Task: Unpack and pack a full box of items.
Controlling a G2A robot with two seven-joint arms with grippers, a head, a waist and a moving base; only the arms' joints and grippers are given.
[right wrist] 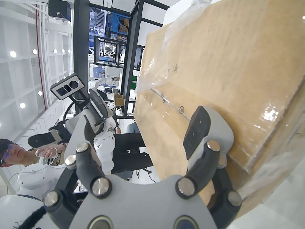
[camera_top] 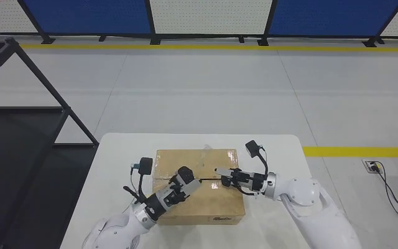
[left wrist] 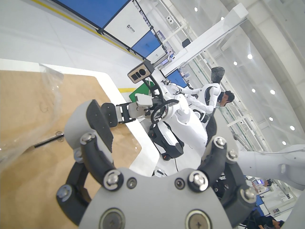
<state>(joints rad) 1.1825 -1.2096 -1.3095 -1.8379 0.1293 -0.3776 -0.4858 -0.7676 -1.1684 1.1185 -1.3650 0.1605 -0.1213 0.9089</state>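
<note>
Over the box [camera_top: 217, 202], left fingers [left wrist: 99, 120] and right fingers [right wrist: 197, 129] sit splayed, empty, perhaps touching its top.

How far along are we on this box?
Barely started. Done: clear tape looks partly lifted off the box. In hand: nothing; left hand and right hand are open over its closed top. Left: opening, unpacking, repacking.

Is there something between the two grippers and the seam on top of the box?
Nothing solid that shows. The left gripper and the right gripper hang open over the top of the box. Only clear tape covers the seam, partly peeled and crumpled toward the far edge.
</note>
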